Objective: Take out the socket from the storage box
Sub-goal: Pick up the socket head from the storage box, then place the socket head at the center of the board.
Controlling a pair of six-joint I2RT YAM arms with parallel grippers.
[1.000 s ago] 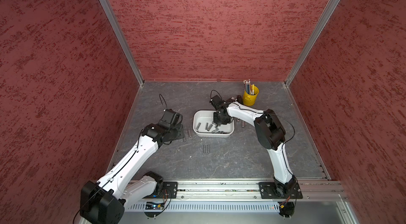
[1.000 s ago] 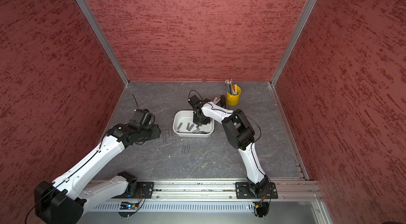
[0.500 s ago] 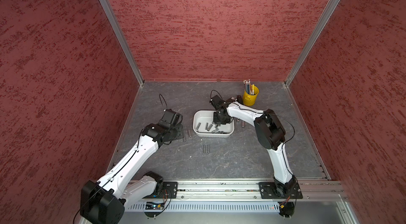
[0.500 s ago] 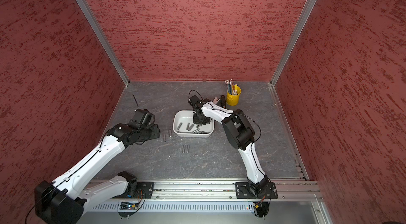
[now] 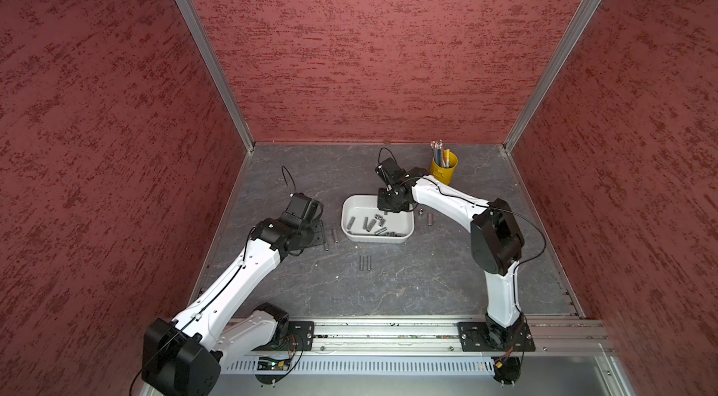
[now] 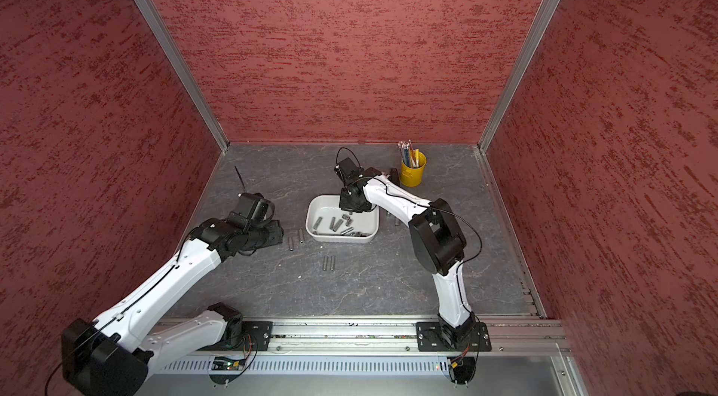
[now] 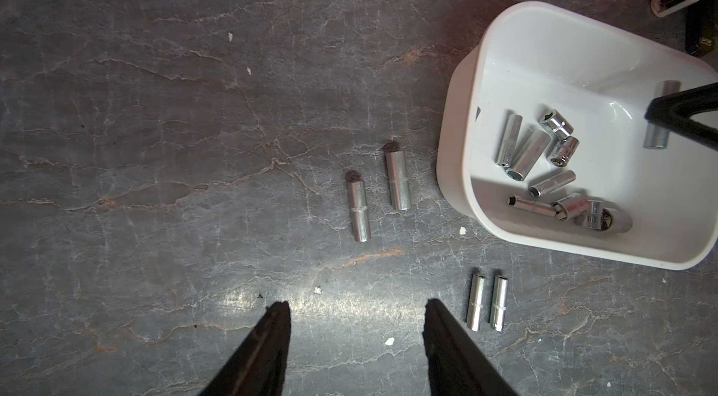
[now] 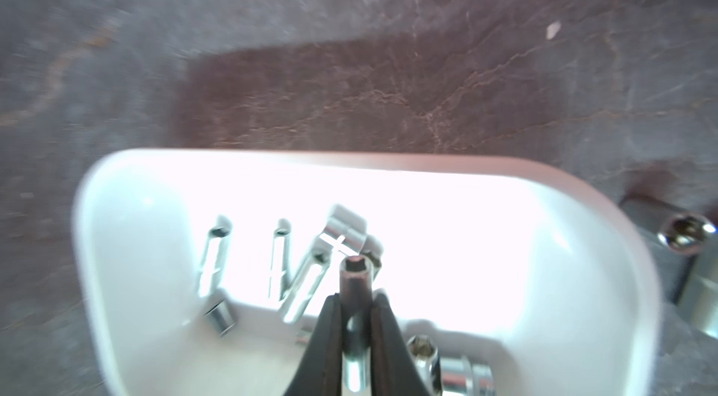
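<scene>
The white storage box (image 5: 375, 239) sits mid-table and holds several chrome sockets (image 7: 520, 153). My right gripper (image 8: 355, 297) reaches down into the far side of the box and is shut on a long socket (image 8: 354, 277), whose open end sticks out past the fingertips. In the left wrist view the same socket (image 7: 660, 130) stands upright between the black fingers (image 7: 684, 110). My left gripper (image 7: 355, 308) hangs open over bare table to the left of the box (image 7: 450, 165), with nothing between its fingers.
Sockets lie in pairs on the table: two (image 7: 398, 180) left of the box, two (image 7: 487, 302) in front of it, and two more (image 5: 429, 219) at its right. A yellow pencil bucket (image 5: 443, 168) stands at the back right. Red walls enclose the table.
The right jaws have drawn tighter on the socket. Only the right arm has visibly shifted in the top views.
</scene>
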